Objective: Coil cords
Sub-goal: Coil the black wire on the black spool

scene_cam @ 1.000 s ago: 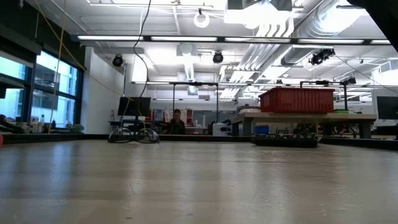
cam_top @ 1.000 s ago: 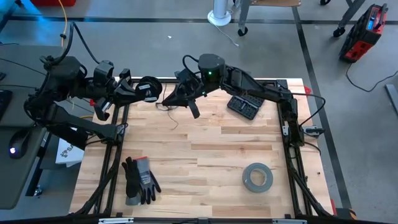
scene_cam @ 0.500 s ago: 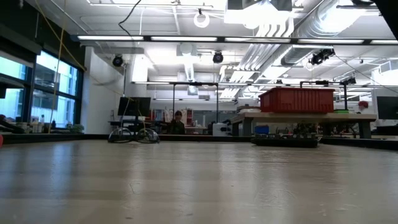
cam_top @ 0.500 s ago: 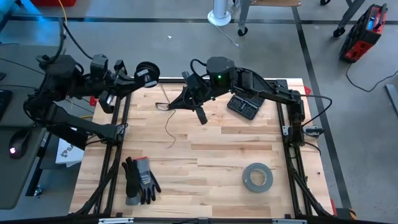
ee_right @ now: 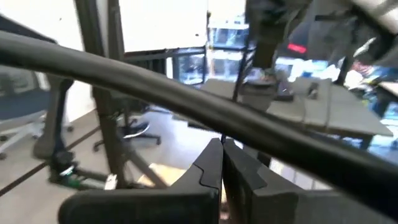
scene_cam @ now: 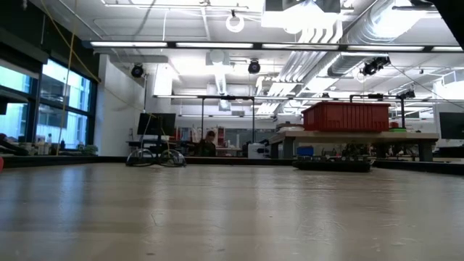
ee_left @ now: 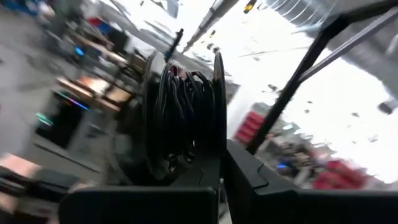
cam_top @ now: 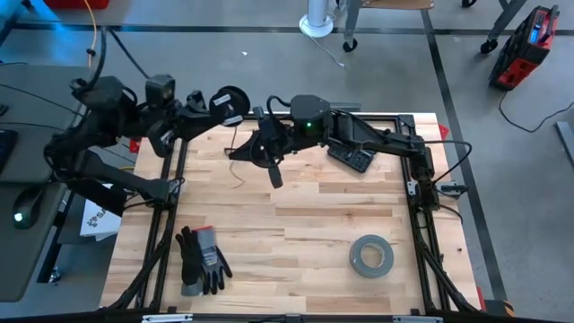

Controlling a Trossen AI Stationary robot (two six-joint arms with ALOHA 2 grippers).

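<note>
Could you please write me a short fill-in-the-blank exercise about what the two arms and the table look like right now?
1. The left gripper holds a round black ____ wound with dark cord.
2. The right gripper has its jaws ____.
3. The grey tape roll lies flat on the ____ table.
4. The dark gloves lie on the table's ____ side.

Missing words: spool; shut; wooden; left

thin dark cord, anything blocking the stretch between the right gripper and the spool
Nothing visible does. The thin dark cord runs through open air from the shut right gripper to the small round black spool held by the left gripper.
</note>
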